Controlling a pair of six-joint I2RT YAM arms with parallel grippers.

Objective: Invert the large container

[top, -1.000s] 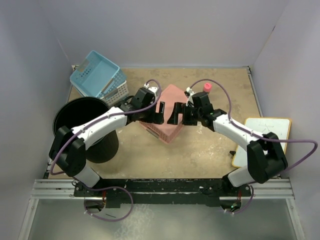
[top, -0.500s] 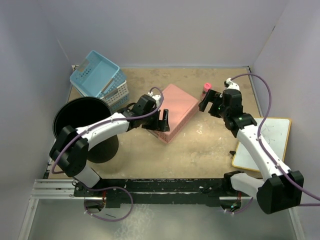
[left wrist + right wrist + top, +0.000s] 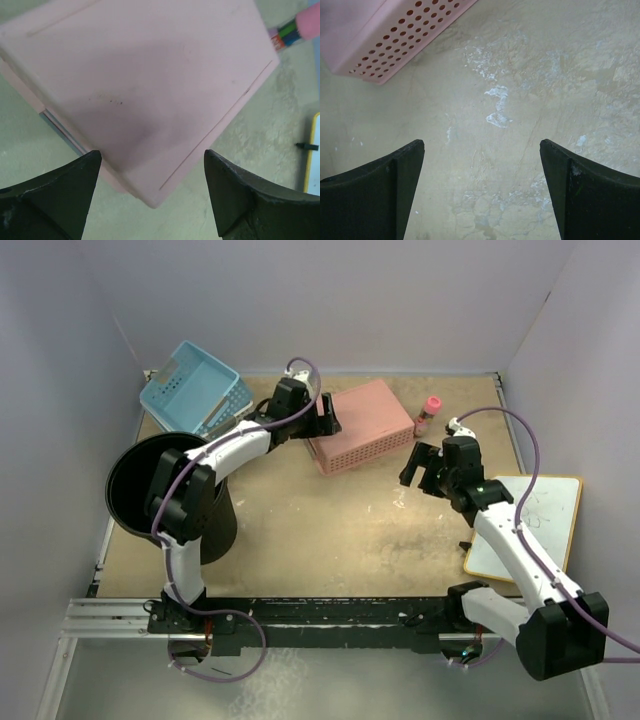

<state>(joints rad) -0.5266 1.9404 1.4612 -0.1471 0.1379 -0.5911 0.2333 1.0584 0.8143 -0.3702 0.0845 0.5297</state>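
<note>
The large container, a tall black round bin [image 3: 150,492], stands upright at the left of the table with its mouth up; the left arm's upper links cross in front of it. My left gripper [image 3: 329,416] is open and empty at the left end of the upside-down pink basket [image 3: 362,426], whose flat bottom fills the left wrist view [image 3: 145,85]. My right gripper [image 3: 418,466] is open and empty over bare table, right of the pink basket, whose perforated side shows in the right wrist view [image 3: 395,35].
A light blue basket [image 3: 190,388] rests on a white perforated basket [image 3: 232,420] at the back left. A small bottle with a pink cap [image 3: 430,412] stands behind the right gripper. A whiteboard [image 3: 525,520] lies at the right edge.
The pink basket has moved back and turned, now lying near the back. My left gripper followed it toward the back. My right gripper pulled away from the basket, out to the right.
</note>
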